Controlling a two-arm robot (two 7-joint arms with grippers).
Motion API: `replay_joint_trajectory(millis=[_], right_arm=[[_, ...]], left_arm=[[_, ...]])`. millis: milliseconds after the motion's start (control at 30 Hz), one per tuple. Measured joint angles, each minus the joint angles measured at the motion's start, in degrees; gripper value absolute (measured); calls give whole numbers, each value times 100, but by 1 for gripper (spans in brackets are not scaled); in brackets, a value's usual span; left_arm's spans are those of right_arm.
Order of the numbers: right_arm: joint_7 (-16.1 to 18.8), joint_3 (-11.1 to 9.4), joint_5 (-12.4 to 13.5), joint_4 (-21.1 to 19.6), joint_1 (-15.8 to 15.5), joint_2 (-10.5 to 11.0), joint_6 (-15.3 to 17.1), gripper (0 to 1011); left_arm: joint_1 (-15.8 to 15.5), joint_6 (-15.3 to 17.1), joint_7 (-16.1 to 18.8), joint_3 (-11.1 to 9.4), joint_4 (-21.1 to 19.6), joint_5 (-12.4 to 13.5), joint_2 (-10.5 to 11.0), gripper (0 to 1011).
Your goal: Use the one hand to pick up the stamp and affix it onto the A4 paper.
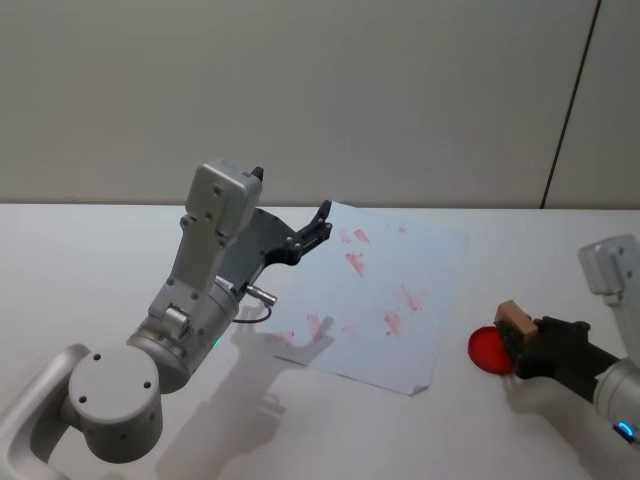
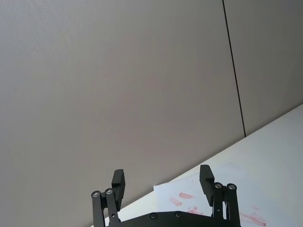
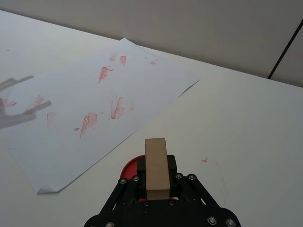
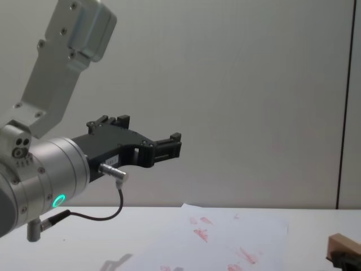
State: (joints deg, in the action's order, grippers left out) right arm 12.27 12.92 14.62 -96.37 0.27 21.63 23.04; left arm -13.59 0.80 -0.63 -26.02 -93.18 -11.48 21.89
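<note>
Nearest, the black two-fingered right gripper [image 3: 156, 182] clenches the small light-brown wooden stamp [image 3: 156, 168] just above a round red ink pad [image 1: 490, 350], beside the flat white, red-smudged A4 paper [image 1: 385, 290]. Farther off, the left gripper [image 2: 163, 187] hangs raised over the paper's far corner, fingers spread.

Tan stamp [image 3: 156, 168]; red-smudged white paper [image 1: 375, 290].

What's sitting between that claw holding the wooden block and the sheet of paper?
In the right wrist view, a red ink pad and bare table separate the right claw from the paper.
</note>
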Motion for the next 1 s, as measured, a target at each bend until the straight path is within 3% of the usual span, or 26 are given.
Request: replay_joint_trajectory(millis=[633,1000], right_arm=[[139,137,-320,392,358,-243,83,233],[170,165,-382,466,430,-294,109,566]], left_arm=[[0,0,0,0,0,0,0,1003],[0,0,0,0,0,0,0,1003]])
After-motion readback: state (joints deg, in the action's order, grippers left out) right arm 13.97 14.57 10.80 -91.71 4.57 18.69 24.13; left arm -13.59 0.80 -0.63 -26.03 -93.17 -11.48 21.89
